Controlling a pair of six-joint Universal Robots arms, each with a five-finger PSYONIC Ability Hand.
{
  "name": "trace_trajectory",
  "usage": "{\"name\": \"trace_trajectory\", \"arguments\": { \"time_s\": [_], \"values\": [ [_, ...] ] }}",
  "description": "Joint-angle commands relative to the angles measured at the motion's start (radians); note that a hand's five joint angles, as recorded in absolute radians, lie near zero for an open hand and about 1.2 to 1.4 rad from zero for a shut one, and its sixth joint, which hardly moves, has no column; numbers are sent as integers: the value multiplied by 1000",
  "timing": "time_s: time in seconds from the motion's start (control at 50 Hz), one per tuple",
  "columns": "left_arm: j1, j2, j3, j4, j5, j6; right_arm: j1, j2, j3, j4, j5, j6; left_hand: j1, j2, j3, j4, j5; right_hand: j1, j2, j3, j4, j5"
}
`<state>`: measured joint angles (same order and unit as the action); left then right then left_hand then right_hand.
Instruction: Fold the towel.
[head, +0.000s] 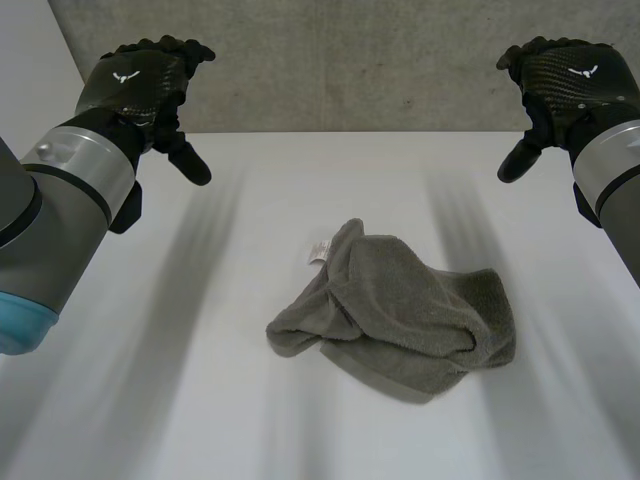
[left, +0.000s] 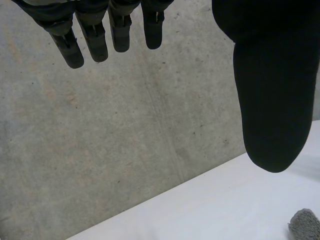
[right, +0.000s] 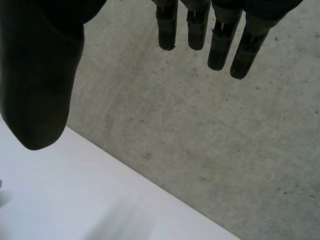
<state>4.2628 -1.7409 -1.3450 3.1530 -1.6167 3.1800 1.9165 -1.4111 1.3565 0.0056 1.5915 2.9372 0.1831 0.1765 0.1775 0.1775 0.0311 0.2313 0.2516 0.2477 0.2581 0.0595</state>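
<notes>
left hand (head: 135, 80) fingers straight, empty, right hand (head: 575, 80) likewise, crumpled towel (head: 410, 310) apparently untouched

Lab-like test bench: bare white table (head: 400, 180), plain concrete wall (head: 350, 60).

The towel (head: 400, 305) is grey terry, crumpled into a loose heap, neither folded nor spread flat. In the head view it lies on the white table (head: 150, 400) near the middle, slightly toward 3 o'clock. Its thick bulk bunches toward 3 o'clock, with a rolled, doubled edge along 5 o'clock. A thinner flap tapers out to 8 o'clock. A small white tag (head: 319, 250) sticks out at the heap's 11 o'clock. In the left wrist view, a fuzzy grey end of the towel (left: 305, 225) rests on the table.
</notes>
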Motion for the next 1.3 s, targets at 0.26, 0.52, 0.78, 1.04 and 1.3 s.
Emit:
{"name": "trace_trajectory", "arguments": {
  "time_s": [0.26,0.52,0.78,1.04,1.3],
  "values": [
    [-4,4,-28,24,9,-2,6,4,-5,27,-62,-47,16,22,21,21,-7,-57,-77,-73,-84,-60],
    [-29,-198,-16,79,277,14,1,87,18,252,-242,-297,27,34,33,33,5,-57,-77,-73,-84,-60],
    [-145,-525,78,73,354,259,-56,207,237,235,-304,-191,68,75,74,74,46,-57,-77,-73,-84,-60],
    [-201,-577,156,100,287,370,-56,176,188,-22,-304,-72,1213,1220,1219,1219,1191,1165,1145,1149,1138,1162],
    [-120,-189,141,664,-61,284,-45,-29,200,-799,-242,46,1213,1220,1219,1219,1191,1165,1145,1149,1138,1162]
  ]
}}
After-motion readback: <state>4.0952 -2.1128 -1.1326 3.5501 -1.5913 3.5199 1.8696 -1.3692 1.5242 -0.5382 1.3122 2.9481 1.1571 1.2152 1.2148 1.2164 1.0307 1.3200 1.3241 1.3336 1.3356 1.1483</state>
